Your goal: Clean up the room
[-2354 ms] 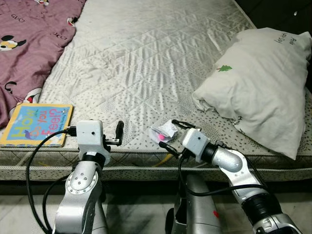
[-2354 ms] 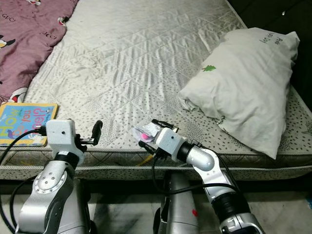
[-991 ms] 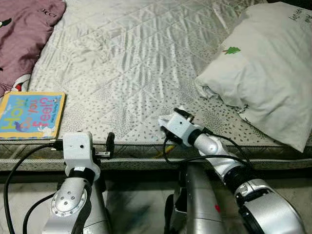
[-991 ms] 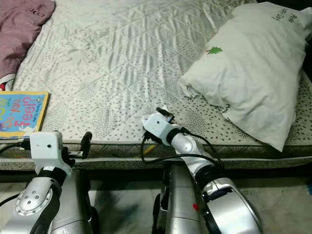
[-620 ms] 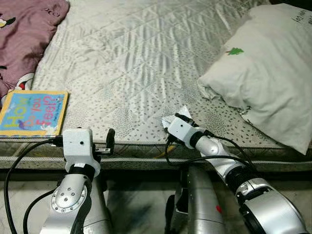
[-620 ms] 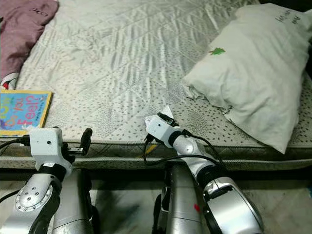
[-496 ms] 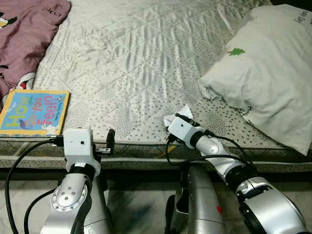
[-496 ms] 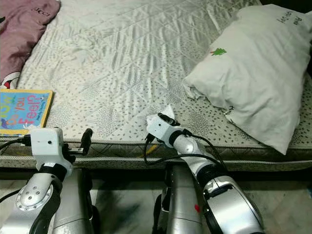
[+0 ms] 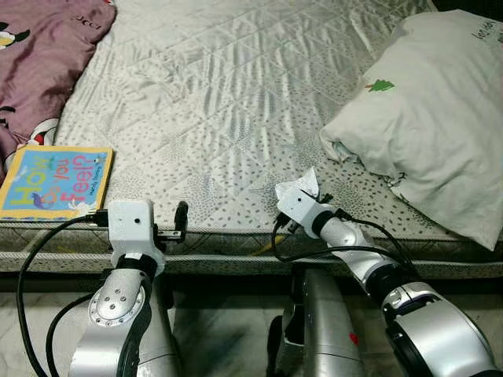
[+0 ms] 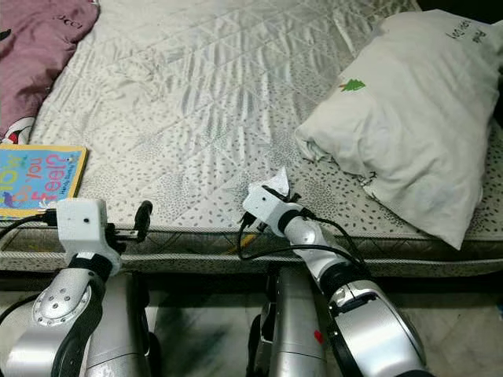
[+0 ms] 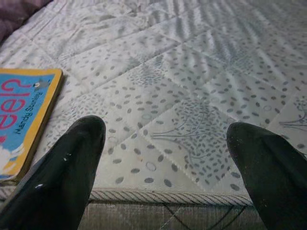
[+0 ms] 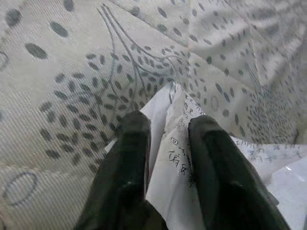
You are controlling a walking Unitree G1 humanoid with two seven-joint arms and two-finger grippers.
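Right gripper point(image 12: 165, 143) pinches paper wrapper point(image 12: 177, 167) on mattress point(image 9: 236, 94); lift straight, keep pinch firm; left gripper point(image 11: 165, 153) spread wide, idle

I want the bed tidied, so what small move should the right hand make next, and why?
Probably lift a little, straight up off the mattress. The right hand is shut on the wrapper, pinched between both fingers near the bed's front edge, so raising it should free the litter for carrying away. The left hand hangs open, idle, beside the book.
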